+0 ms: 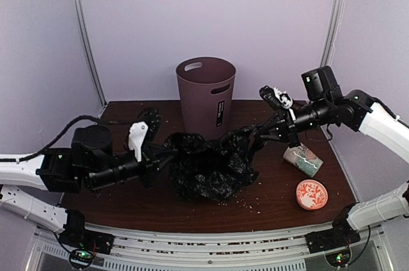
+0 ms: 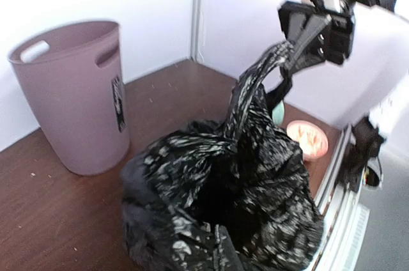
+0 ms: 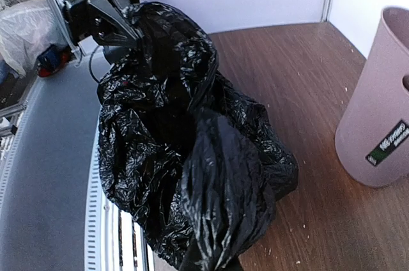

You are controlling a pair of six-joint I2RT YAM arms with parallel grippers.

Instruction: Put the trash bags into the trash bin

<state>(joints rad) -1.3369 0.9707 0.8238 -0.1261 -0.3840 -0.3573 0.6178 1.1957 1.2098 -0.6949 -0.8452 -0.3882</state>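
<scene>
A crumpled black trash bag [image 1: 211,167] hangs stretched between my two grippers, its belly low over the brown table in front of the mauve-brown trash bin [image 1: 206,95]. My left gripper [image 1: 167,156] is shut on the bag's left edge; the right wrist view shows it clamped there [image 3: 121,23]. My right gripper [image 1: 259,135] is shut on the bag's twisted right end, as the left wrist view shows [image 2: 287,54]. The tips of each gripper's own fingers show at the bottom edge of its own wrist view. The bin [image 2: 73,98] [image 3: 380,105] stands upright, apart from the bag.
A patterned cream mug [image 1: 303,159] lies on its side at the right. A coral patterned dish [image 1: 312,194] [image 2: 308,140] sits near the front right. Crumbs are scattered over the table [image 1: 128,207]. Walls close in the back and sides.
</scene>
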